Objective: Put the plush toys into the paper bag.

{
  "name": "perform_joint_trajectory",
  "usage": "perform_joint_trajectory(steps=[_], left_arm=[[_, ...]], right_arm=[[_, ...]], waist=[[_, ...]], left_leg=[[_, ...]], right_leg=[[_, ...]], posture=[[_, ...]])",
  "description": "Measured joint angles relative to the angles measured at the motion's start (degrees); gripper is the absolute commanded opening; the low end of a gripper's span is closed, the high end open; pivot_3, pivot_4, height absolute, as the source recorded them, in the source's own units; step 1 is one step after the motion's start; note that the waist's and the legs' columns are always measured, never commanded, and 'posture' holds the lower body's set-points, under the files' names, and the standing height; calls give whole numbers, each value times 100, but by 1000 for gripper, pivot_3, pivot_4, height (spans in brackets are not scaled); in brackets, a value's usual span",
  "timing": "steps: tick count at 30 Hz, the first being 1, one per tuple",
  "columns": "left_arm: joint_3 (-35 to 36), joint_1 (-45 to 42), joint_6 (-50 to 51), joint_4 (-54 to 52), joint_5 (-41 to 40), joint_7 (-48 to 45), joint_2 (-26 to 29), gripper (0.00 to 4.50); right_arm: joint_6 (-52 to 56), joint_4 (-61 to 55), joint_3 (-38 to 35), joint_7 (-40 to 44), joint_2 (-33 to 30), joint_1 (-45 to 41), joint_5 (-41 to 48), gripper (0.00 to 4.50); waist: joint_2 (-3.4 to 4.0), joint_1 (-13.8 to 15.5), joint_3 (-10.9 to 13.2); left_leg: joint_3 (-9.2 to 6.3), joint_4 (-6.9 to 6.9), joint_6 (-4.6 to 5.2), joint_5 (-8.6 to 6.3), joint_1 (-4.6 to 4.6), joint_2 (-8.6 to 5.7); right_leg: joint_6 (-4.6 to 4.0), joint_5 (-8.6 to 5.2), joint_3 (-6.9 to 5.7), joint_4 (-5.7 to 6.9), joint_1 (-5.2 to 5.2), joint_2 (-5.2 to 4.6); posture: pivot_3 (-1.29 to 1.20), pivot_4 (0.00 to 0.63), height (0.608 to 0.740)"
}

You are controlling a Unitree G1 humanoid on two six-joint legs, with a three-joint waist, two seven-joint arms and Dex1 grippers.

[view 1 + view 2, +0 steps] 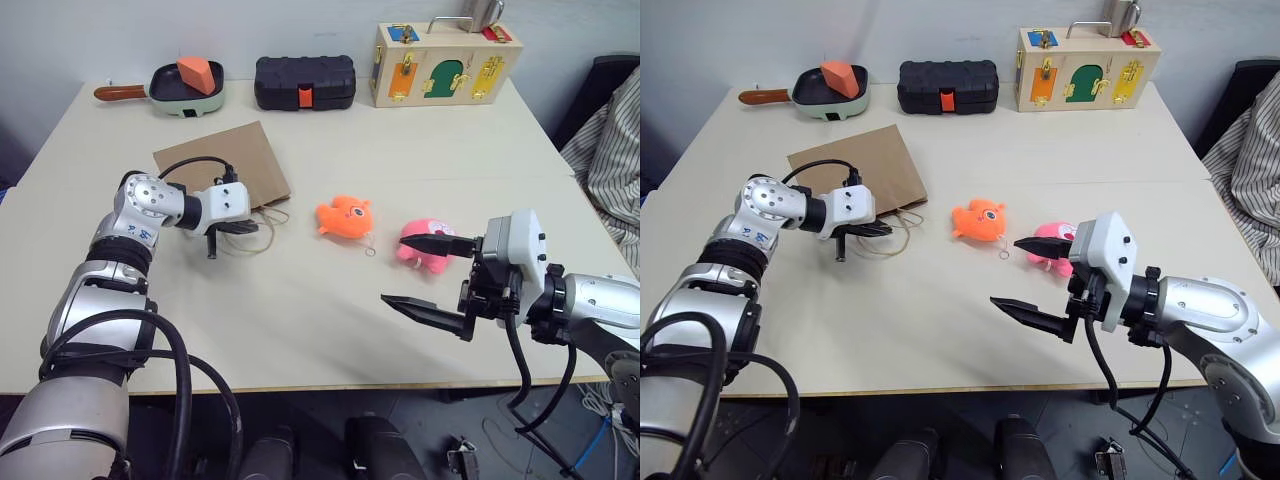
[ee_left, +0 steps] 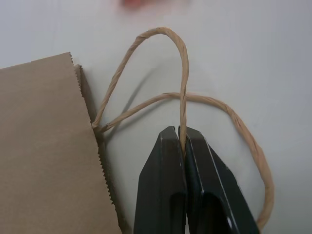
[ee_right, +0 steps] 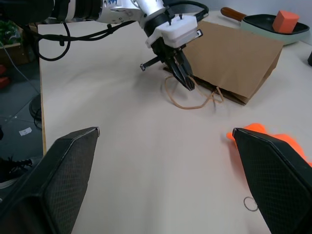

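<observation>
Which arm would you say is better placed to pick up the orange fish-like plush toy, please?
The right. Its tool hangs open near the orange fish-like plush toy, while the left tool is shut on the brown paper bag's twisted cord handle.

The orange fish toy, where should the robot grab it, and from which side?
Best guess: pinch the orange fish toy across its plump middle, coming down from above. It lies flat on the table with bare space all round, so fingers fit on both sides. Its thin string loop is too slight to catch. The open right gripper is the nearer one; the left gripper is shut on a bag handle.
</observation>
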Motion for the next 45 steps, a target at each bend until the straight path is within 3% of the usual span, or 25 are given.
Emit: perform_joint_trajectory(steps=[4, 12, 17, 21, 25, 29, 35, 45], left_arm=[[335, 704, 853, -1344, -696, -780, 302, 30], [884, 2874, 4281, -5869, -2477, -1290, 1041, 30], [886, 3256, 6025, -7668, -3292, -461, 658, 30], [731, 3251, 6817, -8184, -3599, 206, 227, 30], [659, 3126, 7266, -8170, -3762, 783, -235, 0], [668, 2930, 7513, -8152, -3944, 1125, -536, 0], [575, 2764, 7836, -8138, -4210, 1252, -704, 0], [632, 2548, 8140, -8111, -4487, 1307, -490, 0]], right_arm=[[-51, -3, 0, 167, -73, 242, -74, 4500], [-280, -18, -22, 514, -147, 807, -294, 4500], [-378, -23, -40, 622, -148, 1045, -334, 4500], [-386, -24, -5, 485, -55, 1078, -429, 4500], [-372, -23, 227, 183, 238, 1076, -525, 3606], [-382, 80, 890, -155, 733, 867, -944, 2178], [-777, 1379, 2208, -585, 1903, -157, -2101, 36], [-1811, 3234, 2986, -586, 3237, -1155, -3235, 36]], waist=[[0, -14, 0], [1, 12, -1], [0, 159, 0], [0, 151, -1], [-1, 138, -1], [-1, 123, -2], [-1, 16, -3], [3, -69, -5]], left_leg=[[-4, -1, 0, 0, 1, 1], [-25, 1, 2, -1, 2, 2], [-32, 27, 13, -7, 2, -5], [-27, 28, 13, -7, 7, -4], [-22, 28, 12, -7, 8, -2], [-17, 28, 12, -7, 12, -3], [-19, 28, 9, -5, 13, -4], [-19, 29, 7, -4, 15, -5]], right_leg=[[0, 0, 0, 0, 0, 1], [0, 0, 5, -7, 18, 3], [1, 0, 13, -21, 34, 3], [2, 1, 17, -18, 36, 8], [2, 1, 20, -13, 31, 10], [2, 1, 23, -10, 30, 10], [2, 1, 21, 0, 23, 9], [2, 1, 14, 1, 19, 8]], posture=[[0, 150, 740], [0, 150, 740], [0, 150, 740], [0, 150, 740], [0, 150, 740], [0, 150, 740], [0, 150, 740], [0, 150, 740]])
